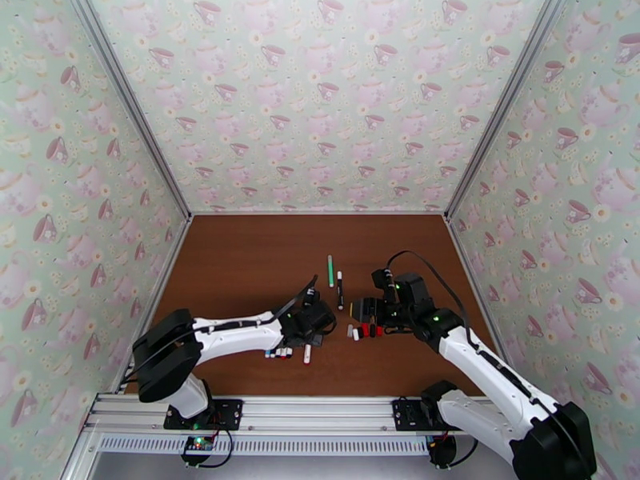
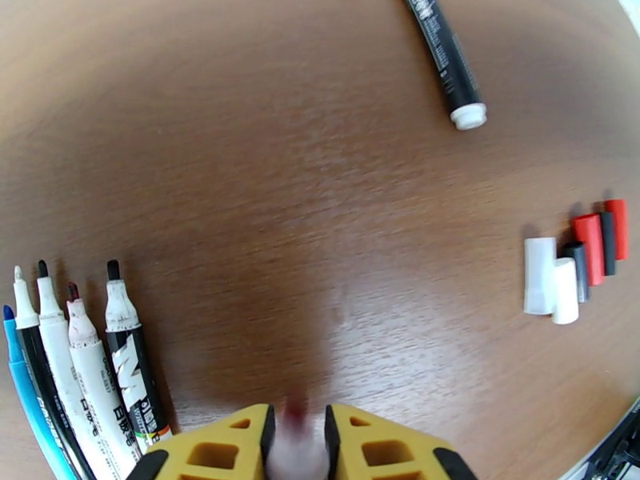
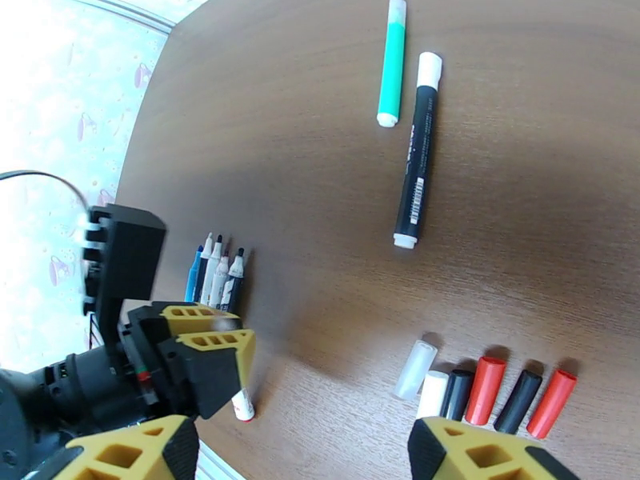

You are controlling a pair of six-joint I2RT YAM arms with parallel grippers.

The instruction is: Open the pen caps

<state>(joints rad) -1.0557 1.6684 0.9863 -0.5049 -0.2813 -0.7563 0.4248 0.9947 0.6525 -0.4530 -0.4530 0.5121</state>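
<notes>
6 pen caps [image 3: 486, 390] lie in a row right of 5 pens [image 3: 214, 275], with 2 more pens [image 3: 416, 182] behind them.

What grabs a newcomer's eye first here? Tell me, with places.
The row of loose pen caps, red, black, white and clear, lying side by side just ahead of the open right gripper. Next, the uncapped pens lined up beside the left gripper, which is shut on another pen.

Six loose caps [image 3: 486, 390] side by side
</notes>
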